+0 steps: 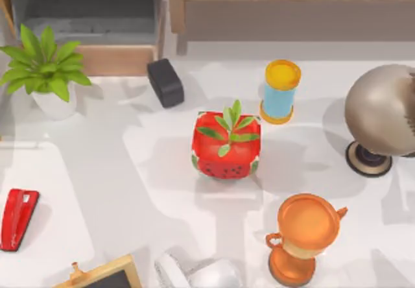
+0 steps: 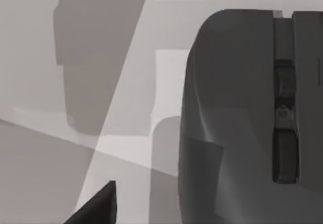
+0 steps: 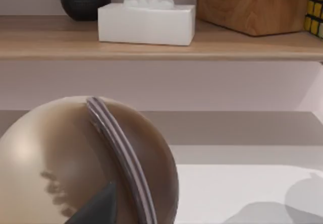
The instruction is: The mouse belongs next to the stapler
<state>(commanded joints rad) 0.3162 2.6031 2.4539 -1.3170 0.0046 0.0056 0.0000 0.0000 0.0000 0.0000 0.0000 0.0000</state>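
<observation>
Smooth dark grey oval computer mouse with a scroll wheel lies on the white tabletop, seen close up in the left wrist view. A dark part of the left end effector is just beside it, apart from it; released or clenched, cannot tell. Small bright red elongated stapler lies on a pale mat at the tabletop's left edge. Black rectangular block with rounded corners sits far back. Red watermelon-pattern cube planter is mid-table. Right end effector is near the beige banded globe; state cannot tell.
</observation>
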